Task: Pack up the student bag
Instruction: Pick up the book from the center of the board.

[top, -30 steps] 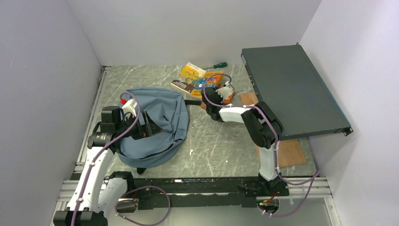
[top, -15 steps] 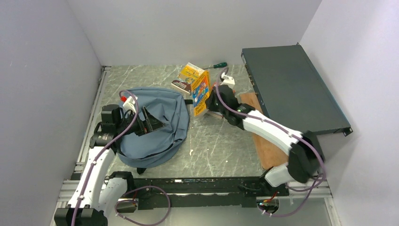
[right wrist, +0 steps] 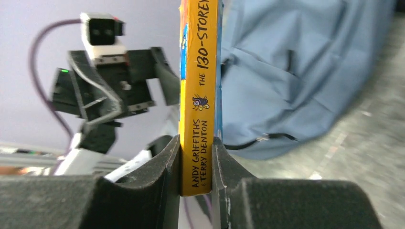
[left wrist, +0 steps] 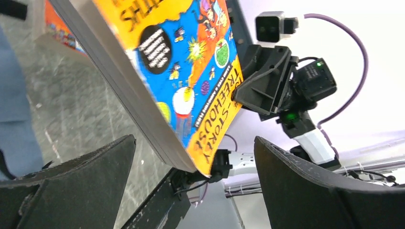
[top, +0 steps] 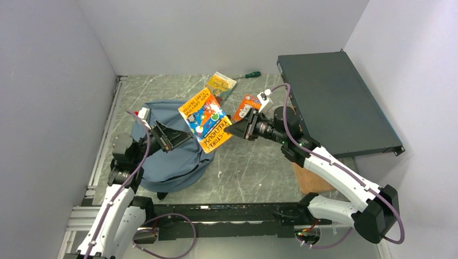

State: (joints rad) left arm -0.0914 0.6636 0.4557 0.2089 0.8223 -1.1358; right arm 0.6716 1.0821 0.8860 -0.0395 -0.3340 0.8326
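Note:
The student bag [top: 178,162] is a soft grey-blue backpack lying flat at the left of the table. My right gripper [top: 231,129] is shut on the spine end of a yellow and blue paperback book [top: 205,120] and holds it in the air, tilted, over the bag's right edge. In the right wrist view the book's yellow spine [right wrist: 198,95] is clamped between both fingers, with the bag [right wrist: 296,71] behind it. My left gripper [top: 174,137] hovers open above the bag, facing the book. In the left wrist view the book [left wrist: 181,71] hangs beyond the spread fingers, untouched.
A flat dark grey metal box [top: 335,102] leans at the right. At the back lie a yellow book [top: 220,82], a green-handled screwdriver [top: 251,75] and an orange packet [top: 247,103]. A wooden board [top: 309,182] lies under the right arm.
My right arm lifted the book off the back of the table and swung it left over the bag. My left gripper rose off the bag and opened wider.

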